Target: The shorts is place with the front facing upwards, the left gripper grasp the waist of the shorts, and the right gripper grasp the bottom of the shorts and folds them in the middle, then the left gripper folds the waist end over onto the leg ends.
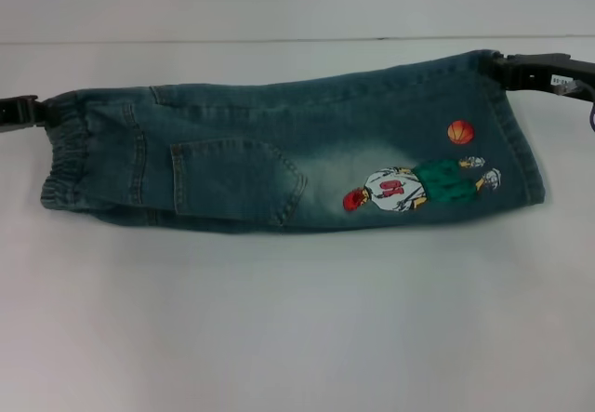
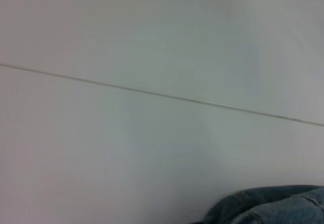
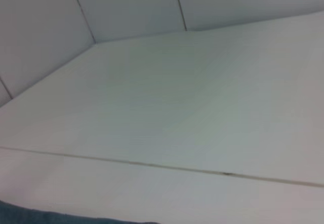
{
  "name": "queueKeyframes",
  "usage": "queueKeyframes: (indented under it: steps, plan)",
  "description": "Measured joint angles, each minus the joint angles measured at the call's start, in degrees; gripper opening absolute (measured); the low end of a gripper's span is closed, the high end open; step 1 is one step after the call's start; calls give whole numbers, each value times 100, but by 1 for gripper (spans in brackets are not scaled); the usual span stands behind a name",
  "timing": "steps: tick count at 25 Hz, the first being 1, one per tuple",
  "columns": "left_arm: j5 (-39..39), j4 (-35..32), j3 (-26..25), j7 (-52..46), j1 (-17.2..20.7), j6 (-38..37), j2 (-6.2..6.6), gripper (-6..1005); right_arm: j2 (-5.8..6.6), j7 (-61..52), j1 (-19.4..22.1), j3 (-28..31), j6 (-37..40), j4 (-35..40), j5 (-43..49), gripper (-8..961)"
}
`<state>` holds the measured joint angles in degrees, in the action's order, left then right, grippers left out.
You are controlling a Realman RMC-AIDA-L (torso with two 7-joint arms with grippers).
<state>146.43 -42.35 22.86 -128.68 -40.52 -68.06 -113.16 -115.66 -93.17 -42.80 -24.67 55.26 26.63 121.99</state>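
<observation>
The shorts (image 1: 279, 161) lie folded lengthwise on the white table, with the pocket and the basketball-player print facing up. The gathered waist (image 1: 63, 166) is at the left and the straight leg ends (image 1: 521, 142) are at the right. My left gripper (image 1: 33, 112) is at the far corner of the waist and looks shut on the denim. My right gripper (image 1: 502, 66) is at the far corner of the leg ends and also looks shut on the fabric. The far edge runs taut between them. A bit of the shorts (image 2: 273, 206) shows in the left wrist view, and a sliver of the shorts (image 3: 30, 218) in the right wrist view.
The white table (image 1: 297, 319) stretches wide in front of the shorts and on both sides. A white wall (image 1: 297, 3) rises behind the table's far edge.
</observation>
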Motion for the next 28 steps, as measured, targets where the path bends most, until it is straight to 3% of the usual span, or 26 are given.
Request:
queueKeyframes:
  steps: [11,21,23,28]
  plan:
    - [-1,134,71,188,-34,303,-93,75,-30,33,-83,-419,-722,-385,-45,45]
    - [2,290,288,177,-79,575,-145,78,-59,-177,-181,-681,-825,-448,-8,45]
    - [3,284,286,173,-60,567,-142,79,-55,-204,-183,-713,-825,-448,-11,99]
    - [7,263,292,160,-22,524,-115,272,-19,-317,-159,-720,-825,-448,-26,252]
